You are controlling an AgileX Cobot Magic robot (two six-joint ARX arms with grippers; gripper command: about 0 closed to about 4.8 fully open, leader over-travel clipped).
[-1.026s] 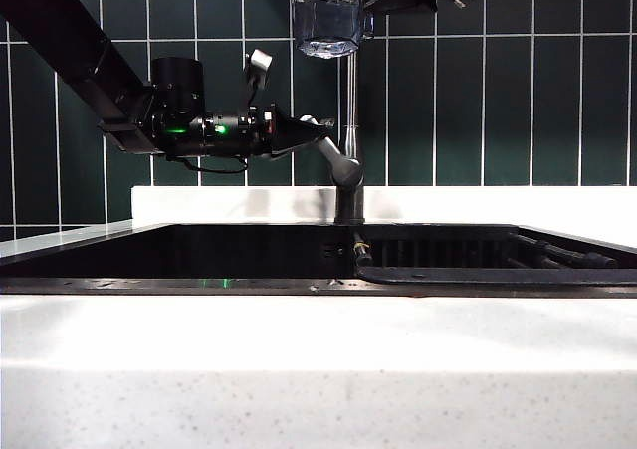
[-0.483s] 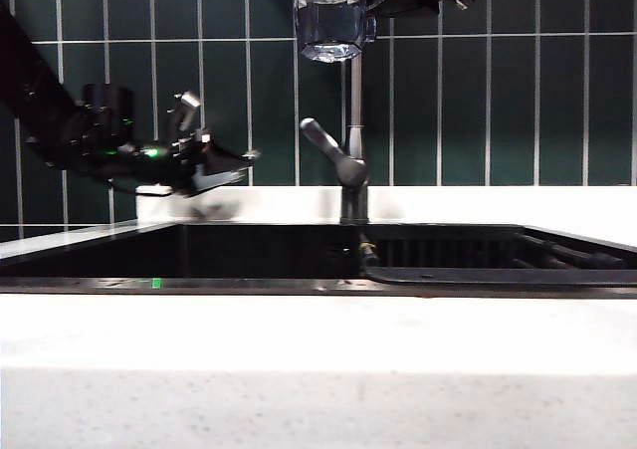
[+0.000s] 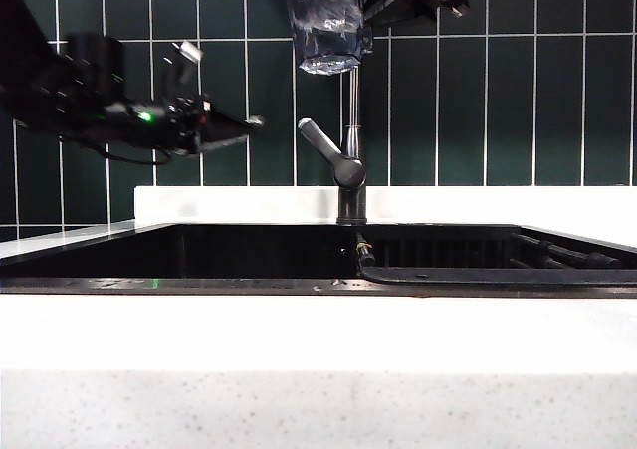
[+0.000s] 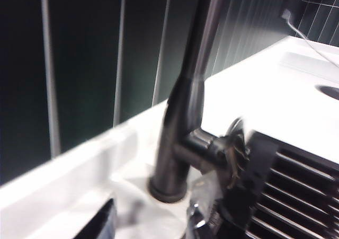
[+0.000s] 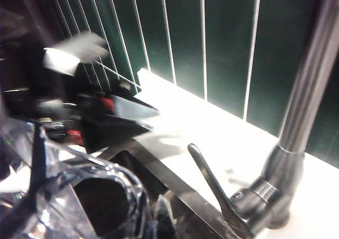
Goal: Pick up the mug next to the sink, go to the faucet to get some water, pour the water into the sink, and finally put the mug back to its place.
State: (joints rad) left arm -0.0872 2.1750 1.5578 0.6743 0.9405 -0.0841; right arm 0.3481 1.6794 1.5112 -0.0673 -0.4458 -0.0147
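The clear mug hangs tilted at the top of the exterior view, just above the faucet. My right gripper is shut on its side. In the right wrist view the mug fills the near corner, with the faucet and its grey lever beyond. My left gripper floats left of the lever, apart from it and open. In the left wrist view its fingers stand apart, with nothing between them, before the faucet base. The black sink lies below.
A black ribbed rack sits in the right part of the sink, also seen in the left wrist view as the rack. White countertop rims the basin. Dark green wall tiles stand right behind the faucet.
My left gripper has let go of the faucet lever and drawn back to the left, dipping and then rising. The mug held overhead now tilts more.
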